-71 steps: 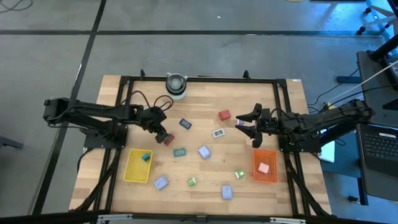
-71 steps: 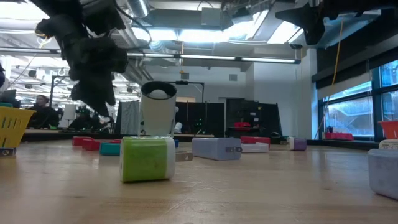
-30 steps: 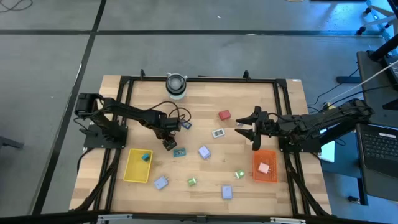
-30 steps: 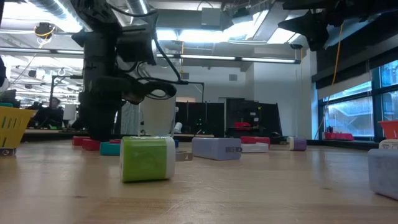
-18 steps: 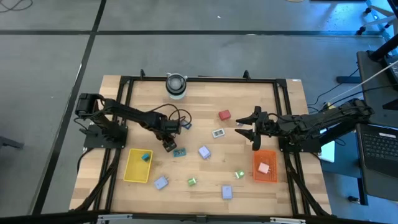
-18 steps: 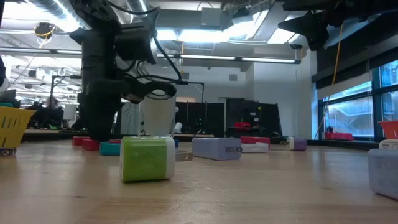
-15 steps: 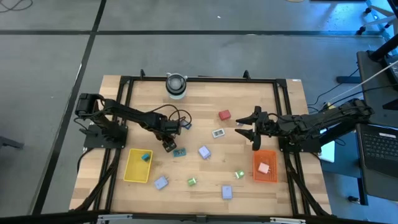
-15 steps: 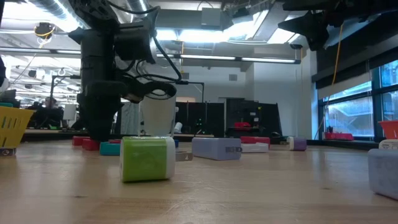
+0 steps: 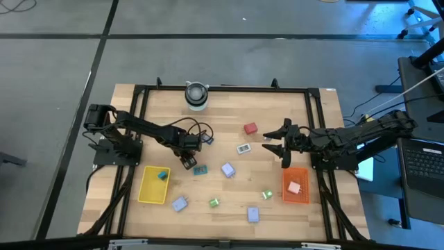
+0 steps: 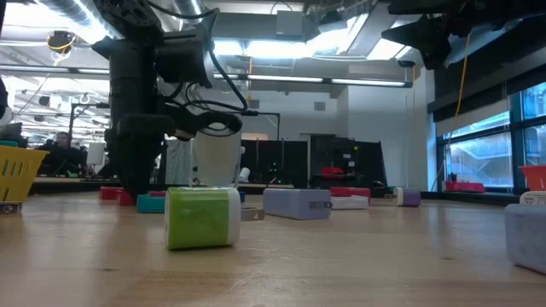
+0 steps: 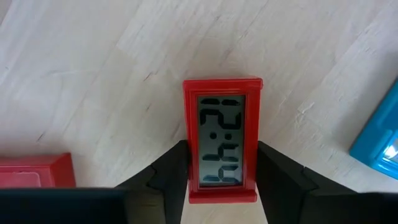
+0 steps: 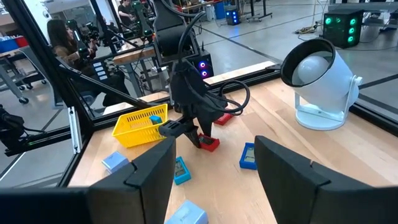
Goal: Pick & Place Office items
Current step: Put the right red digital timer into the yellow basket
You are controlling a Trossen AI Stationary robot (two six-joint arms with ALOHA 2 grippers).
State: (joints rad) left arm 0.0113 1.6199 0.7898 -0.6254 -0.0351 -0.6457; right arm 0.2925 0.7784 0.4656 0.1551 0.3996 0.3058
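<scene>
Your left gripper [image 11: 221, 168] has its 2 fingers [image 11: 171, 171] pressed against the red clock [image 11: 222, 137] on the table [image 11: 93, 74]. Your right gripper [image 9: 276, 147] hangs spread and empty.

Colours on the pale wood-grain desk [image 9: 229, 201], black frame [image 9: 222, 88] around it.
Red clock [image 11: 221, 138] with grey display, black digits, between the black fingers [image 11: 169, 175] of the left hand [image 9: 187, 163]. Yellow tray [image 9: 152, 186] holds a teal block [image 9: 162, 176]; orange-red tray [image 9: 296, 185] holds a pink block [image 9: 294, 187]. Loose items: red block [image 9: 250, 128], blue packet [image 9: 207, 139], teal packet [image 9: 200, 169], lavender blocks [image 9: 227, 169], bright green blocks [image 9: 214, 203]. Low view: green block with white end [image 10: 203, 217]. White lamp-like cylinder [image 12: 322, 81] with black rim. Right hand [image 9: 276, 143] black.
</scene>
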